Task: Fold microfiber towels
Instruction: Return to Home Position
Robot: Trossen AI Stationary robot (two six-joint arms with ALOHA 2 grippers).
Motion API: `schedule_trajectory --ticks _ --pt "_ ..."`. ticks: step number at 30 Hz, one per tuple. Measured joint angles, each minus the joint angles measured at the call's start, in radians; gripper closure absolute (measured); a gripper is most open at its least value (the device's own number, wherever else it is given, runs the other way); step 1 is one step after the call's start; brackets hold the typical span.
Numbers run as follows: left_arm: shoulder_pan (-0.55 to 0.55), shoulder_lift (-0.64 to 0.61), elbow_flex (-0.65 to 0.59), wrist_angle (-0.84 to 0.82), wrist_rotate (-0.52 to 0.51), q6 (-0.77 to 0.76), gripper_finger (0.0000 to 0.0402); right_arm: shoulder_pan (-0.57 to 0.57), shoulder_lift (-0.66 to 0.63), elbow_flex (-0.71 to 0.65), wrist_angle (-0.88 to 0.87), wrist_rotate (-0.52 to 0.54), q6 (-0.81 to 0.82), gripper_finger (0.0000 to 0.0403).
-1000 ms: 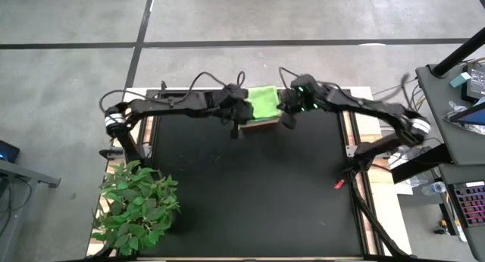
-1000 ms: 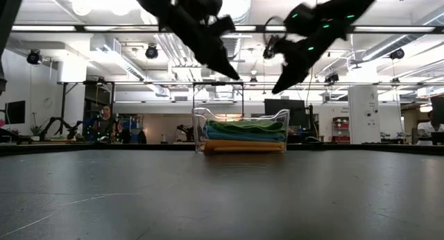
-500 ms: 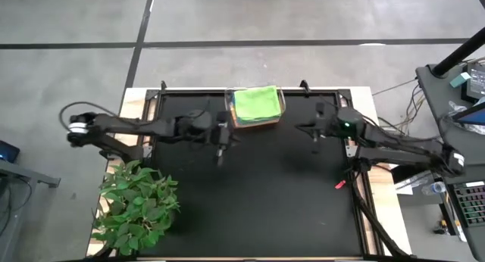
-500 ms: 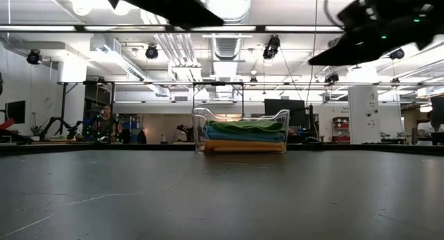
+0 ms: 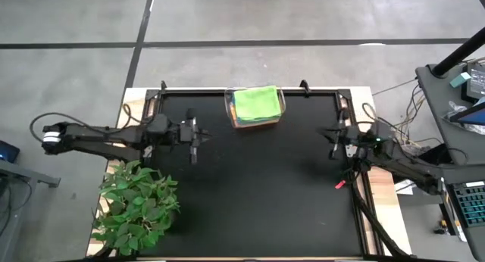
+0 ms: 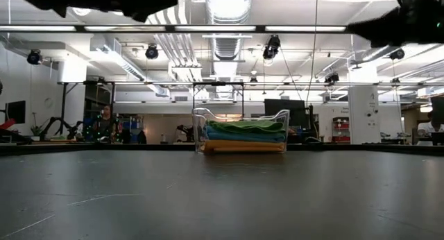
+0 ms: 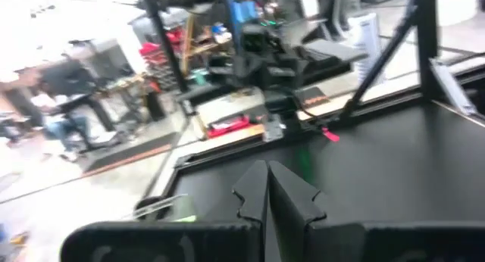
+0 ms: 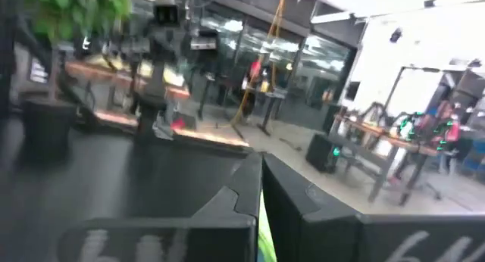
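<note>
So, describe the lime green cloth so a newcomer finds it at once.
On the black table, a clear plastic bin stands at the middle of the top edge in the overhead view. The lime green microfiber towel lies folded atop the stack inside, above the light blue towel and the yellow-orange towel.

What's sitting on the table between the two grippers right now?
Nothing: the high view shows bare black table between the left gripper and the right gripper. The clear bin of folded towels stands beyond that stretch, at the far edge.
</note>
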Motion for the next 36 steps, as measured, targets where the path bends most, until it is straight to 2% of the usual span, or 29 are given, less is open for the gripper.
schedule_trajectory --ticks 2,10,15,20,22,25,30,36 --pt "0.003 -0.046 -0.043 0.013 -0.021 0.000 0.0402 -0.001 0.001 -0.013 -0.053 -0.021 0.006 0.0394" --pt "0.006 -0.178 -0.224 0.159 -0.021 -0.002 0.0402 -0.001 0.037 -0.073 0.001 -0.073 0.032 0.0394" --pt "0.006 -0.246 -0.348 0.288 -0.021 -0.032 0.0402 -0.001 0.020 -0.168 0.133 -0.215 0.067 0.0394" --pt "0.006 -0.288 -0.509 0.480 -0.020 -0.057 0.0402 -0.001 0.020 -0.167 0.143 -0.335 0.086 0.0394" --pt "0.006 -0.294 -0.576 0.583 -0.017 -0.056 0.0402 -0.001 0.022 -0.167 0.134 -0.338 0.108 0.0394" --pt "0.006 -0.301 -0.573 0.491 0.008 -0.074 0.0402 -0.001 0.038 -0.167 0.121 -0.332 0.153 0.0394" --pt "0.006 -0.273 -0.575 0.459 0.020 -0.167 0.0402 -0.001 0.068 -0.167 0.120 -0.329 0.177 0.0394" --pt "0.006 -0.190 -0.576 0.453 0.019 -0.178 0.0402 -0.001 0.075 -0.168 0.119 -0.329 0.182 0.0394"
